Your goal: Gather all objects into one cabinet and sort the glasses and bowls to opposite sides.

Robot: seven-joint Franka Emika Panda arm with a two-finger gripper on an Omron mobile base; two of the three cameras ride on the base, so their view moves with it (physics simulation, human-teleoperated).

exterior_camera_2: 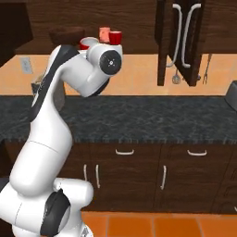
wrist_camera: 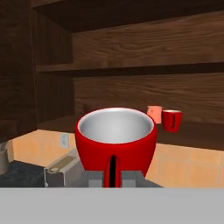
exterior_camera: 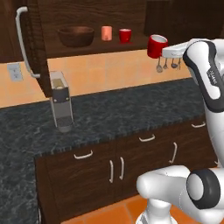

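**Last red cup on its way to the shelf**

I have the glossy red cylindrical cup with a pale grey inside (exterior_camera: 156,45) in the two-finger gripper (wrist_camera: 114,177), whose tips are closed against the cup's base and handle side, held upright in the air just outside the open dark brown wood-grain wall cabinet (wrist_camera: 131,52). To finish this step well I would keep the cup level, carry it in over the shelf lip, and set it down on the cup side, next to the other small red cup (exterior_camera: 125,35) and the salmon-pink cup (exterior_camera: 106,33), which stand close together. The wide dark brown wooden bowl (exterior_camera: 76,36) sits at the far left of the same shelf, well apart from them, so I should stay clear of it. Below, the grey coffee machine (exterior_camera: 61,101) stands on the dark speckled counter (exterior_camera: 131,113).
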